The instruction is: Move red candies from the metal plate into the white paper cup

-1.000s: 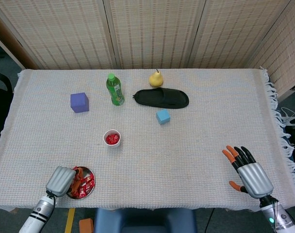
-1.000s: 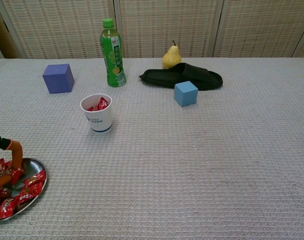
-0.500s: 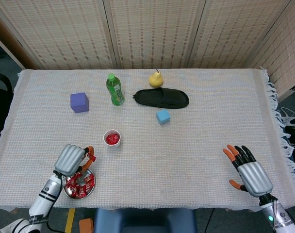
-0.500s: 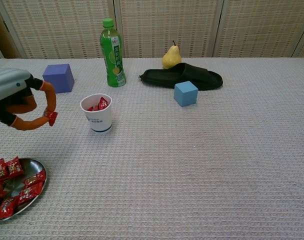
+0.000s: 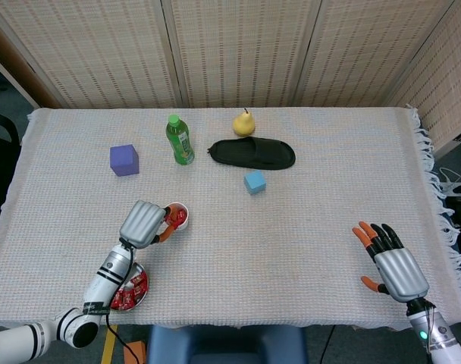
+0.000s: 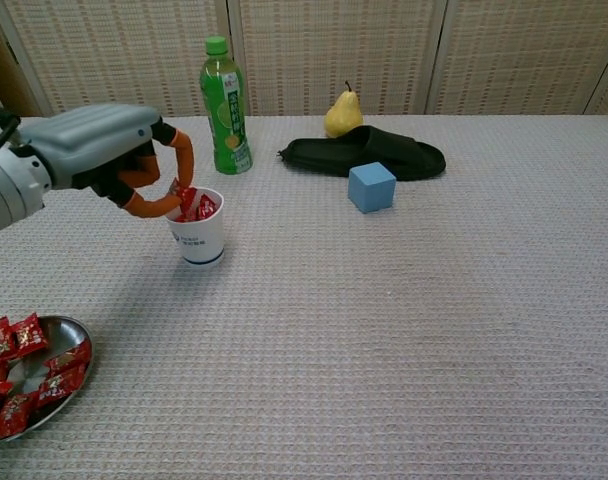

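In the head view, the left robot hand (image 5: 145, 224) is over the counter (image 5: 306, 227), right at the rim of the white paper cup (image 5: 177, 216). Its orange fingertips curl toward the mouth of the cup, and red candies show inside. The metal plate (image 5: 129, 286) lies near the front edge of the counter, partly hidden by the left forearm, with red candies (image 5: 130, 292) in it. The right robot hand (image 5: 392, 263) rests near the front right corner, fingers spread and holding nothing. Farther back stand a purple cube (image 5: 123, 160), a green bottle (image 5: 180, 139), a yellow pear (image 5: 244, 122), a black slipper (image 5: 252, 152) and a small blue cube (image 5: 254, 182).

In the chest view, the left robot hand (image 6: 109, 150) pinches one red candy (image 6: 180, 195) between thumb and finger, just above the edge of the white paper cup (image 6: 195, 228). More candies are already in the cup. The metal plate (image 6: 74, 328) is at the lower left, well apart from the cup, and still carries many wrapped candies (image 6: 14, 380). The right robot hand does not show in this view.
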Available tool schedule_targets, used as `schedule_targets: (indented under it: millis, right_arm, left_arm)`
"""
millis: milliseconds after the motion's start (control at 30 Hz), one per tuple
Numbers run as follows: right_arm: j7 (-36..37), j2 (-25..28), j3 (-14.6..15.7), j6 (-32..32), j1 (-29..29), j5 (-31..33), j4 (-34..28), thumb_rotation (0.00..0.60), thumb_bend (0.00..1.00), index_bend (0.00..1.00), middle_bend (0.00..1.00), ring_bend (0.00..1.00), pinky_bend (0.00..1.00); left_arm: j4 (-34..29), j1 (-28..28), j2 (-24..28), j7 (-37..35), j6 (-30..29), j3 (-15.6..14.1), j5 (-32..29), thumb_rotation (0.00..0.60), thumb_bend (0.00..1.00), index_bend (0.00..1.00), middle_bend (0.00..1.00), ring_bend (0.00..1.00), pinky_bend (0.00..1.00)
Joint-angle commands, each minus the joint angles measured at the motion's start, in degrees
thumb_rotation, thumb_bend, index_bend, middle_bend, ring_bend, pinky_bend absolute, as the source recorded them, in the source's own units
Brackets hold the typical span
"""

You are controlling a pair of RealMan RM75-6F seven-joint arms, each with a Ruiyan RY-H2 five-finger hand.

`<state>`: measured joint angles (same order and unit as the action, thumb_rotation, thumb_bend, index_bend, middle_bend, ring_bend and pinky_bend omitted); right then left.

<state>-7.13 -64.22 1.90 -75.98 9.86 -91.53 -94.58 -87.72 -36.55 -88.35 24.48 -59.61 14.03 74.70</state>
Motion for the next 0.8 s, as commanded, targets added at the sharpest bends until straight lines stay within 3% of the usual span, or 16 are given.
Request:
schedule_targets:
  millis: [33, 367, 633, 800]
  right_arm:
    - [0.1, 0.1, -0.1, -0.3, -0.1, 0.1, 0.0, 0.6, 0.1, 0.0, 0.0, 0.0, 0.0]
    - [0.4, 0.2, -0.4, -0.3, -0.1, 0.7, 0.1, 0.6, 0.1, 0.0, 0.0, 0.0, 0.0]
    - [0.3, 0.1, -0.3, -0.3, -0.1, 0.7, 0.1, 0.6, 0.1, 0.0, 0.0, 0.0, 0.0]
    - [0.0, 0.1, -0.1, -0.5, -0.2, 0.2, 0.0, 0.6, 0.1, 0.0, 0.0, 0.0, 0.0]
  left_arm:
    - [1.3, -1.3, -1.2, 1.0, 0.6, 0.4, -1.0, 0.6, 0.37, 0.6, 1.0, 1.0, 1.0]
    - [7.3, -4.2, -4.5, 1.2, 1.7, 0.7, -4.2, 0.6, 0.37, 0.57, 1.0, 1.0, 1.0]
    - [6.6, -4.3, -3.8, 1.1, 1.0, -0.7, -4.4, 0.6, 0.38, 0.29, 1.0, 1.0, 1.0]
    - [5.0, -4.1, -2.5, 1.5, 0.6, -1.4, -4.8, 0.6, 0.38, 0.23, 1.0, 1.0, 1.0]
